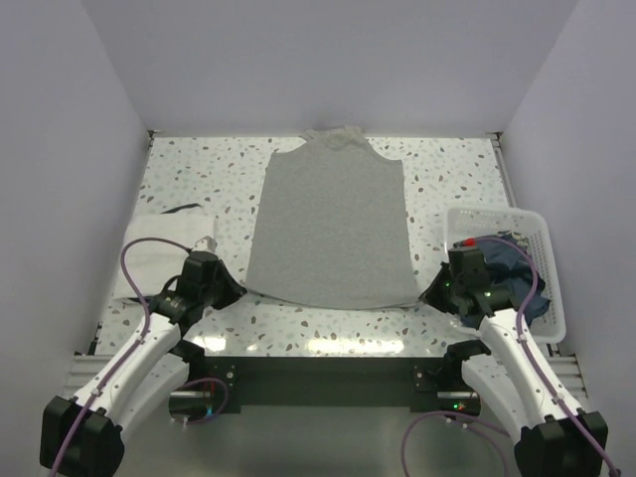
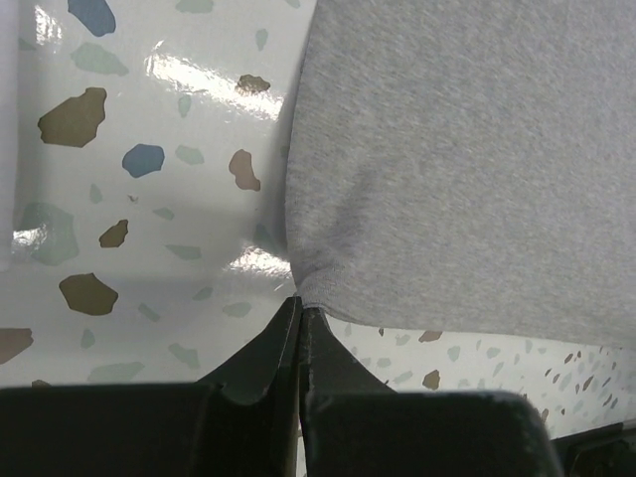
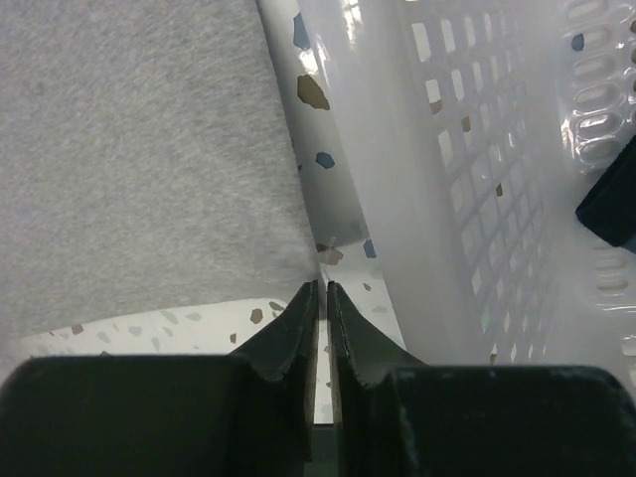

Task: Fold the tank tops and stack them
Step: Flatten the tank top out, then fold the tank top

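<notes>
Underneath everything is the big counter [image 1: 199, 169]. It is white with little brown, blue and green spots.

Next biggest is the grey tank top [image 1: 333, 224]. It lies flat and spread out in the middle of the counter. Its neck and straps point to the far wall. Its bottom edge is on the side near the two arms.

On the right stands a white basket [image 1: 497, 214] with lots of holes in its walls. It is just beside the right side of the grey tank top. Some dark clothes [image 1: 512, 263] lie in it.

On the left is the white tank top [image 1: 159, 258]. It lies in a flat, folded shape near the left edge of the counter, apart from the grey one.

The left tool [image 2: 299, 308] is down low at the near left corner of the grey tank top. Its two fingers are pressed tight together. Their tips touch the very corner of the bottom edge. I cannot tell if a bit of cloth is caught between them.

The right tool [image 3: 324, 290] is down low at the near right corner, between the grey tank top and the basket wall. Its fingers are spread just a crack, with a thin gap between them. The cloth corner is pinched between the tips. Some cloth shows in the gap.
</notes>
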